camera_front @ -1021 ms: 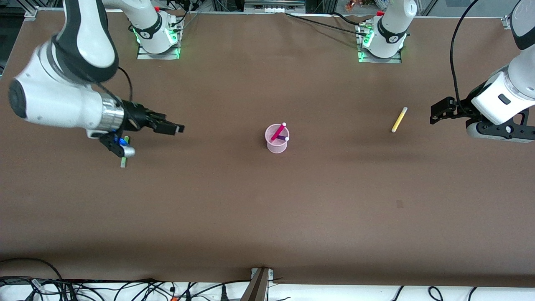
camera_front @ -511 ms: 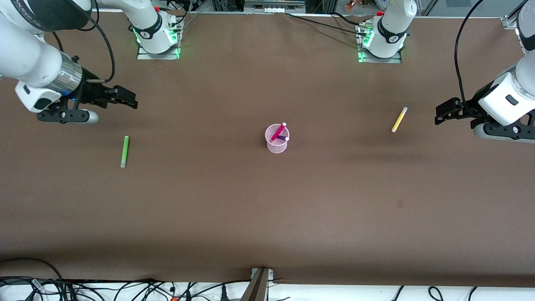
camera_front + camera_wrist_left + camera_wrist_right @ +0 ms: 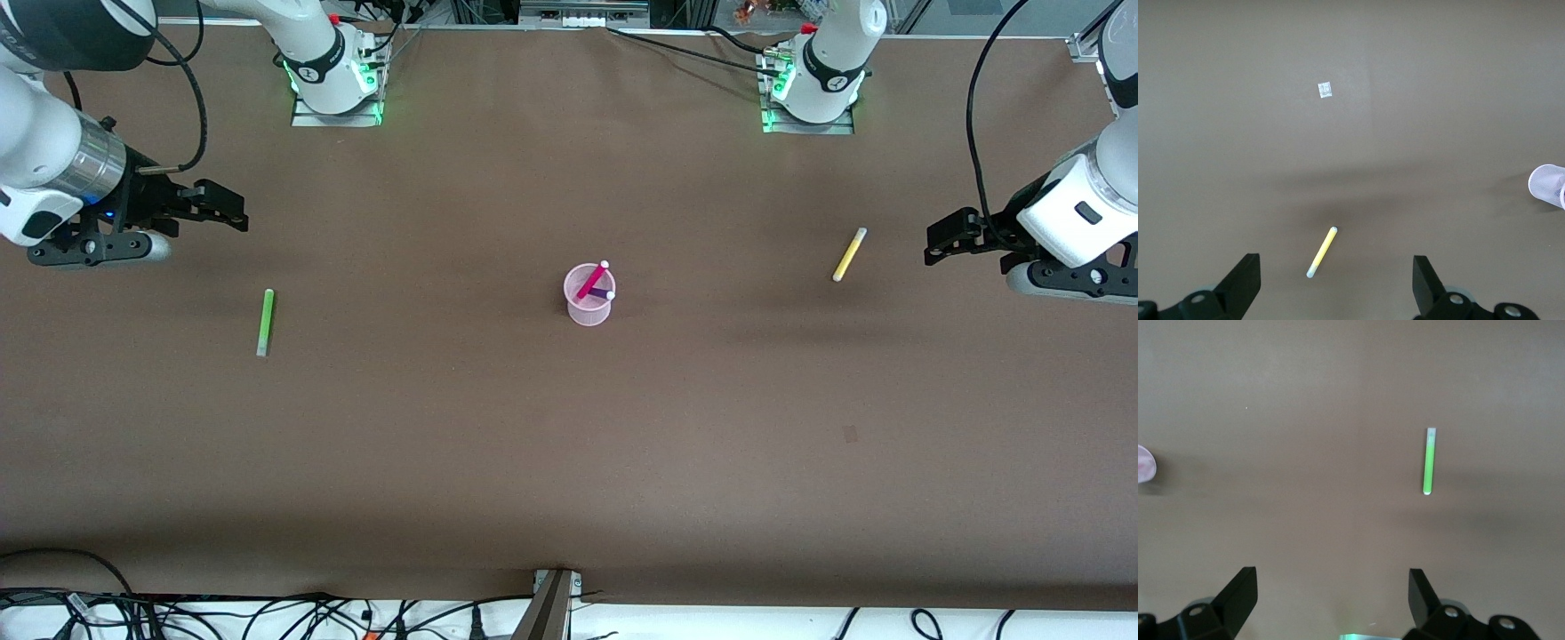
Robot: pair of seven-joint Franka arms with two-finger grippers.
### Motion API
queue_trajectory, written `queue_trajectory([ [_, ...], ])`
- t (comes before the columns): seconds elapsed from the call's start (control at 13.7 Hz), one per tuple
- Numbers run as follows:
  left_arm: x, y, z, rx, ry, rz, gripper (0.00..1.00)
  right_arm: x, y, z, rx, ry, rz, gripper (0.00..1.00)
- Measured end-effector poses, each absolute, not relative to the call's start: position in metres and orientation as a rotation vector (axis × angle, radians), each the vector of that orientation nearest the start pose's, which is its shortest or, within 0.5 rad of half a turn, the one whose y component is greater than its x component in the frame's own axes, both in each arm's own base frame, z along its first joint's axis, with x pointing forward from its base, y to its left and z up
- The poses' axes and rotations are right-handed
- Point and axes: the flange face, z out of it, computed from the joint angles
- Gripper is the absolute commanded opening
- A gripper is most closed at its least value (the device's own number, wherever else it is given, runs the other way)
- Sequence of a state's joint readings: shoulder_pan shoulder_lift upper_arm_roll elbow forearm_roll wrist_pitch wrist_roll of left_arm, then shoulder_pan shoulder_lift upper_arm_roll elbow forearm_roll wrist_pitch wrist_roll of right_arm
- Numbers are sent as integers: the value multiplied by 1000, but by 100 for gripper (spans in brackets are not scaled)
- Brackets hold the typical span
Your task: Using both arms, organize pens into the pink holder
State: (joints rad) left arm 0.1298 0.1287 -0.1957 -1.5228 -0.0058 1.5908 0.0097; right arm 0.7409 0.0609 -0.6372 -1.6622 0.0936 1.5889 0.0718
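The pink holder (image 3: 588,297) stands mid-table with a magenta pen (image 3: 593,278) and a dark purple pen (image 3: 604,293) leaning inside it. A green pen (image 3: 265,322) lies flat toward the right arm's end; it also shows in the right wrist view (image 3: 1429,461). A yellow pen (image 3: 849,254) lies flat toward the left arm's end, and the left wrist view shows this yellow pen (image 3: 1322,251) too. My right gripper (image 3: 233,214) hovers open and empty above the table near the green pen. My left gripper (image 3: 935,242) hovers open and empty beside the yellow pen.
The brown table (image 3: 569,462) has a small pale tag (image 3: 1325,89) on it, seen in the left wrist view. Both arm bases (image 3: 333,76) stand along the table edge farthest from the front camera. Cables (image 3: 267,613) hang off the nearest edge.
My right arm has swung away from over the green pen toward its own end of the table, uncovering that pen. The left arm barely shifted. All pens stayed put.
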Motion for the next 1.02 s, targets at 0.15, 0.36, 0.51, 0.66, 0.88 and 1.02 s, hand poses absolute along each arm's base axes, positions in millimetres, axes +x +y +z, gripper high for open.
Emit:
queue_trajectory([
  [0.15, 592, -33, 575, -3167, 118, 96, 100, 557, 95, 557, -3132, 7, 192, 100],
  [0.36, 593, -28, 572, -3168, 109, 107, 100, 553, 97, 571, -3146, 7, 160, 100],
  [0.51, 594, -27, 570, -3169, 105, 113, 100, 548, 81, 587, -3137, 32, 130, 100],
  [0.66, 593, -27, 569, -3168, 107, 127, 100, 542, 66, 600, -3133, 29, 106, 100],
  [0.88, 592, -26, 569, -3167, 107, 142, 100, 539, 59, 605, -3156, 9, 102, 100],
  [1.02, 592, -25, 570, -3168, 105, 138, 100, 539, 62, 604, -3162, -4, 103, 100],
])
